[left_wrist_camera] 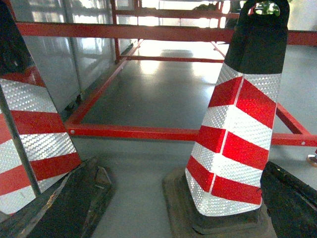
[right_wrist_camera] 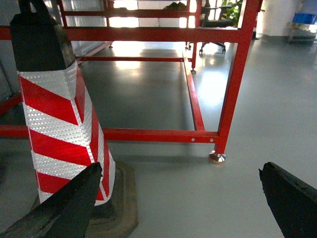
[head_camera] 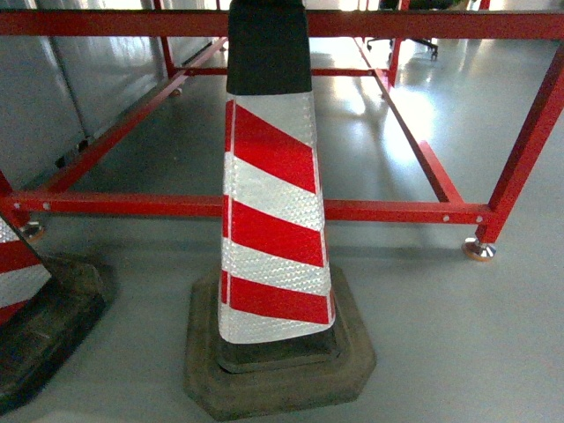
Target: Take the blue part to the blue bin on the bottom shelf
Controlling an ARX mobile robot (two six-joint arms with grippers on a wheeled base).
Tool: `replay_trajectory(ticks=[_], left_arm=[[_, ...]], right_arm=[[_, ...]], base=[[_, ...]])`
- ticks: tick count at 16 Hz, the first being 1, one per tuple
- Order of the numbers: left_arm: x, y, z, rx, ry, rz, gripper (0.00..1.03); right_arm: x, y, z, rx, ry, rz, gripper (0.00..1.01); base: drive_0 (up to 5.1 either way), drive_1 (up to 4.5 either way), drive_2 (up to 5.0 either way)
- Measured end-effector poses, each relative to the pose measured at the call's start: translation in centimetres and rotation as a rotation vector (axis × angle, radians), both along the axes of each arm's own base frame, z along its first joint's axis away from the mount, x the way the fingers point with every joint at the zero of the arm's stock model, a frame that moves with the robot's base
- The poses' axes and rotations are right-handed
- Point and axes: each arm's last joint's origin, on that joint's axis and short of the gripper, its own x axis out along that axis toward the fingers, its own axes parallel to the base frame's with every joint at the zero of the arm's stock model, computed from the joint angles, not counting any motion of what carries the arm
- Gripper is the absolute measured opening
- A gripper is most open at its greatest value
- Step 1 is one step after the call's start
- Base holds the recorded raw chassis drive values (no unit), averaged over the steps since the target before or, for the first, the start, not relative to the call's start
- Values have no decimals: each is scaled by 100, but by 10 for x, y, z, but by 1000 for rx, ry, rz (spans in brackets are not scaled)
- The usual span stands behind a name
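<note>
The blue part is out of view in all three frames; a blue bin shows on a shelf far off at the right. My left gripper (left_wrist_camera: pixel 179 166) is open, its black fingers (left_wrist_camera: pixel 74 203) spread wide over grey floor, with a striped cone's base between and ahead of them. Over bare floor, my right gripper (right_wrist_camera: pixel 179 169) is also open and holds nothing, one of its fingers (right_wrist_camera: pixel 292 198) at the lower right. Neither gripper shows in the head view.
A red-and-white traffic cone (head_camera: pixel 273 220) on a black base stands close ahead, a second cone (head_camera: pixel 22 282) at the left. Behind them runs a low red steel frame (head_camera: pixel 388 211) with a footed post (head_camera: pixel 480 249). A blue (right_wrist_camera: pixel 302 18) bin stands far off.
</note>
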Motion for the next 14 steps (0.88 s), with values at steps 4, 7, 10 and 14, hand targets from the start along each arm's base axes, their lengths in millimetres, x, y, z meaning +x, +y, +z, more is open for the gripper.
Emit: replay_trajectory(ticks=[4,7,10,14], left_arm=[[0,0,0,0,0,0,98],[0,0,0,0,0,0,98],[0,0,0,0,0,0,98],[0,0,0,0,0,0,98]], right_arm=[[0,0,0,0,0,0,98],[0,0,0,0,0,0,98],[0,0,0,0,0,0,98],[0,0,0,0,0,0,98]], base=[[0,0,0],[0,0,0],[0,0,0],[0,0,0]])
